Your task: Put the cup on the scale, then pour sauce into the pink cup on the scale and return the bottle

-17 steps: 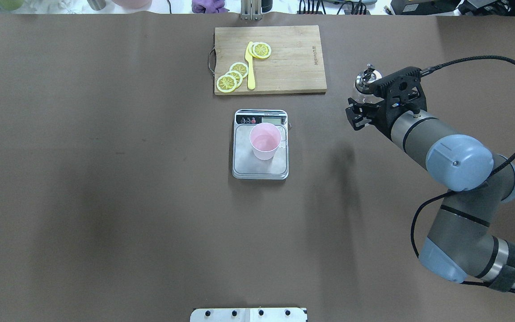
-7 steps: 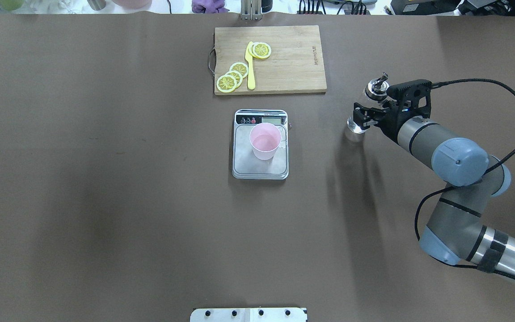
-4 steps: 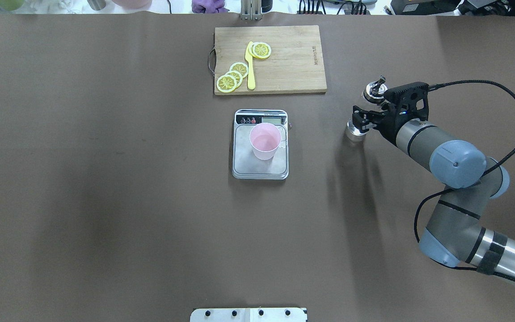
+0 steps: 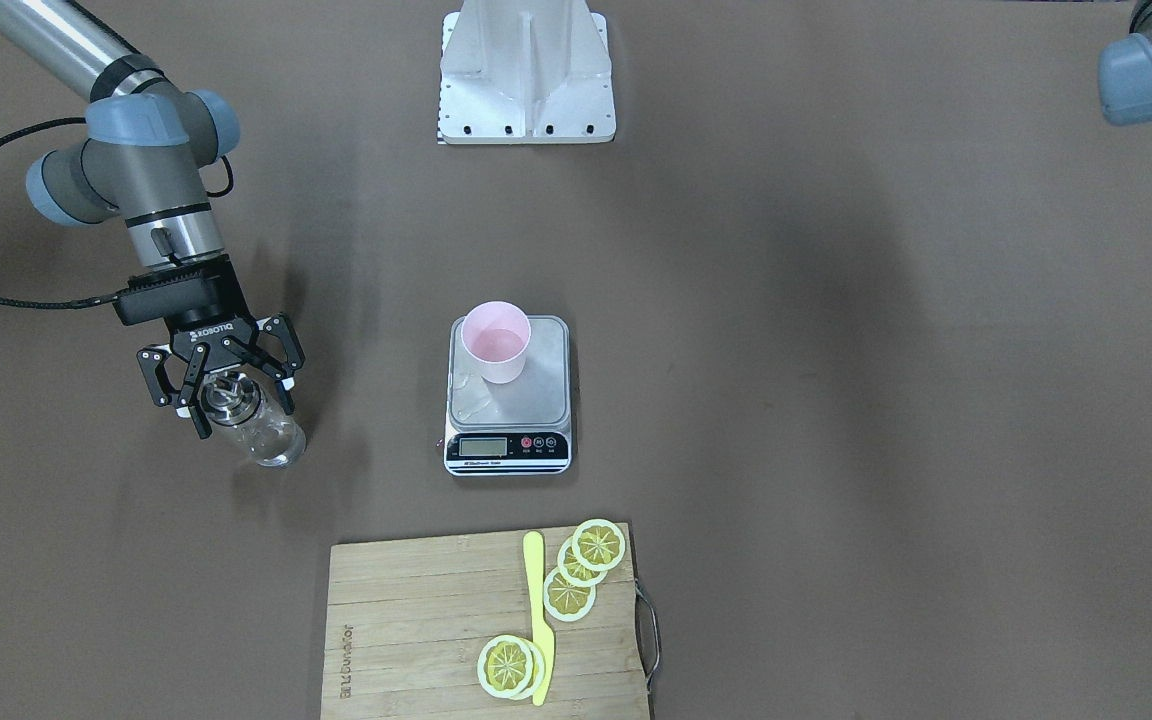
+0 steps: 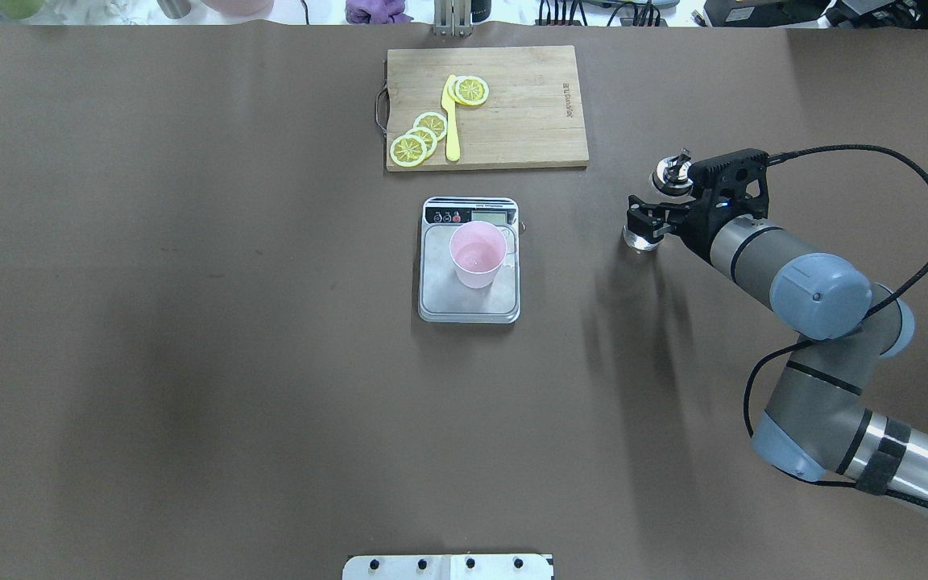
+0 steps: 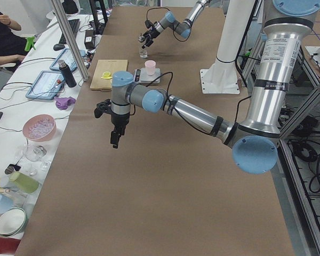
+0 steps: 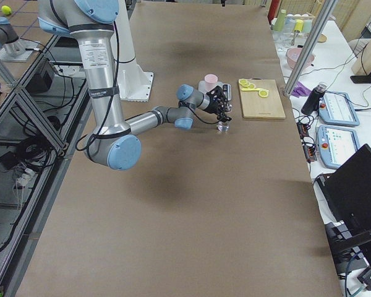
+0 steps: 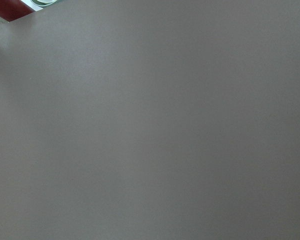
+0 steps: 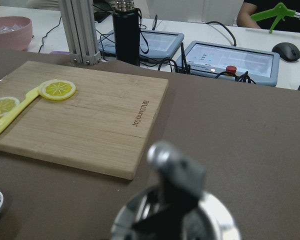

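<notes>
The glass bottle (image 4: 266, 432) with the silver pourer cap is standing upright, base down at the brown surface (image 4: 786, 450), well off to my right of the scale (image 4: 536, 390). My right tool (image 4: 241, 412) is reaching down over it, opening around it with a finger on each side just below the cap. The pink cup (image 4: 496, 345) is sitting on the scale's steel platform, near the middle. Beyond the scale, a wooden cutting board (image 4: 416, 610) is carrying lemon slices (image 4: 599, 544) and a yellow knife (image 4: 536, 610). My left tool (image 6: 114, 140) is hanging above bare surface, far from everything; I cannot tell whether it is wide or narrow.
</notes>
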